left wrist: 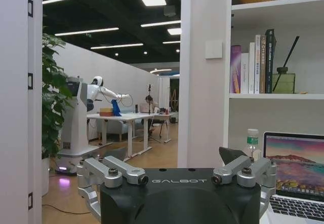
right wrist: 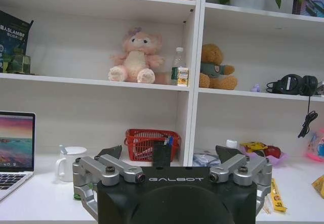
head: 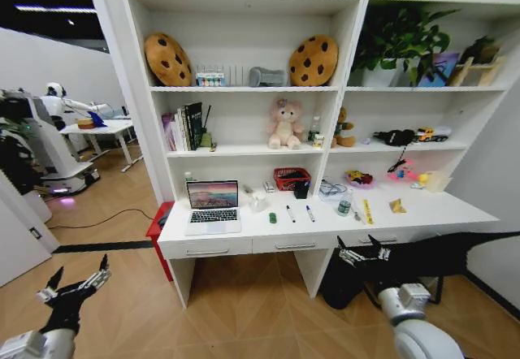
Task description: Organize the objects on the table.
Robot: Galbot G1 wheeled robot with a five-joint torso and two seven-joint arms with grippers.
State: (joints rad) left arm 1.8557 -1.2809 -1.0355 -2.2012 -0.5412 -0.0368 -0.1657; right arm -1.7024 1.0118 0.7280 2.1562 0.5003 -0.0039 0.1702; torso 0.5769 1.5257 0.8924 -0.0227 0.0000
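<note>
Progress: you've begun nothing; laptop (head: 213, 206), pens (head: 290, 213) lie loose on the table (head: 455, 209).
Grippers: left gripper (head: 75, 284) and right gripper (head: 364, 253) spread wide, empty.

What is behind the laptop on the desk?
Behind the open laptop is the white back wall of the desk nook. A small clear bottle stands at its rear left corner. Its raised screen covers whatever sits directly behind it.
</note>
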